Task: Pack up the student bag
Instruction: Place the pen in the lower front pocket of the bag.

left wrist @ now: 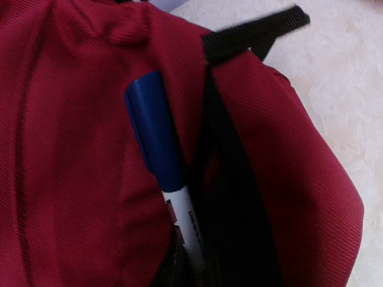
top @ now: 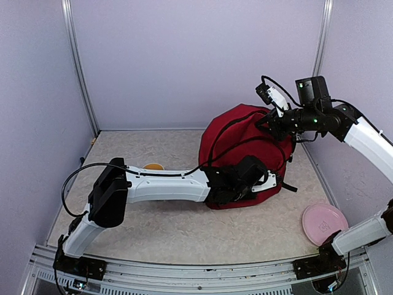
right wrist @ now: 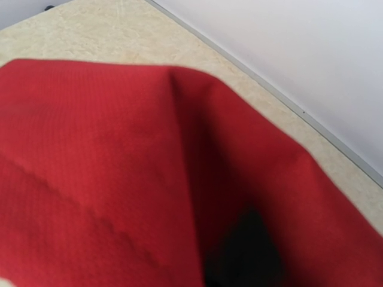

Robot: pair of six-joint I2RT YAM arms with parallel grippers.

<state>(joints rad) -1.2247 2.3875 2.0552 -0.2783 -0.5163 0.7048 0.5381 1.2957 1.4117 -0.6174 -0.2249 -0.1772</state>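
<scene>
We see dark print on the white barrel of a blue-capped marker (left wrist: 157,134), too blurred to read; the marker lies at a dark open slit of the student bag (top: 236,138), which stands middle right on the surface (top: 159,227); a pink plate (top: 324,222) lies nearby; the left arm stretches low across, its left end effector (top: 258,180) against the bag's front, and we cannot tell its grip; the raised right end effector (top: 270,123) pinches the bag's peaked top.

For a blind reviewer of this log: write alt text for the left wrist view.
A white marker with a blue cap lies against the dark red student bag, just left of a dark opening in the fabric. A black strap and pale table show at top right.
</scene>
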